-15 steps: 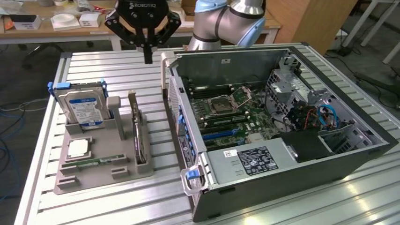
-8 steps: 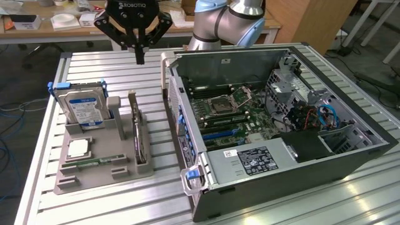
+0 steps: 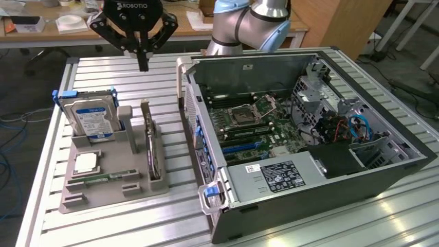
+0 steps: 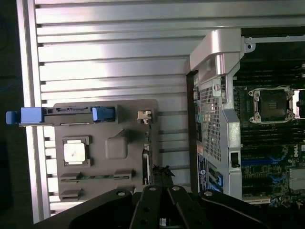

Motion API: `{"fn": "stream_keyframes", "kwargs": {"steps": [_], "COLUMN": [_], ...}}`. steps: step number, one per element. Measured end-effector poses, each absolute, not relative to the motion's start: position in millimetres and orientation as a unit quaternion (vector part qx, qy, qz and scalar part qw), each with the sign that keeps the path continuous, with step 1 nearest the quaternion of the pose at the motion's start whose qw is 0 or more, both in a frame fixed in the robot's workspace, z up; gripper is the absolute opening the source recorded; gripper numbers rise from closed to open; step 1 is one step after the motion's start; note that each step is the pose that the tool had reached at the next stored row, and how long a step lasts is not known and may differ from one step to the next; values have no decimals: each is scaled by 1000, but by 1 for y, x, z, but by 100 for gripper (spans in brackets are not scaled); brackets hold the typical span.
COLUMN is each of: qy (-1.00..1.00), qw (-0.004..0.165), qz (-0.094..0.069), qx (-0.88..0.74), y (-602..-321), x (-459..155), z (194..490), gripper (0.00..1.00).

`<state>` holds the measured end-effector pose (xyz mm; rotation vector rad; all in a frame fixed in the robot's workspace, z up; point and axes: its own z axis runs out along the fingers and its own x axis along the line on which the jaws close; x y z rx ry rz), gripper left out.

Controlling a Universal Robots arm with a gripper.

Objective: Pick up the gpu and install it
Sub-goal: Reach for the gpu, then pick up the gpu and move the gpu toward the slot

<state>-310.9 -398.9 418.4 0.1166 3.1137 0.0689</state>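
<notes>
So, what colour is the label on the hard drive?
The hard drive label is blue and white; the exterior view shows it best.

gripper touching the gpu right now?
Apart. The exterior view shows the gripper over the table slats, with a clear gap to the gpu, which stands on edge in the grey holder.

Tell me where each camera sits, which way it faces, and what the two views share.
Exterior view: off the arm, raised, looking down across the slatted table at the parts holder and the open computer case; the arm and gripper show at the top.
Wrist view: on the wrist, looking straight down onto holder and case edge; the gripper's own linkage shows.
Shared: holder, case, hard drive, and the gpu standing on edge in the holder.
</notes>
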Motion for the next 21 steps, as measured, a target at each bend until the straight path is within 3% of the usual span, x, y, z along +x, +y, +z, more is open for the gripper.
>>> {"fn": "stream_keyframes", "kwargs": {"steps": [21], "qy": [999], "qw": [12], "qz": [22], "qx": [37], "y": [-399], "x": [-328], "z": [418], "gripper": [10]}}
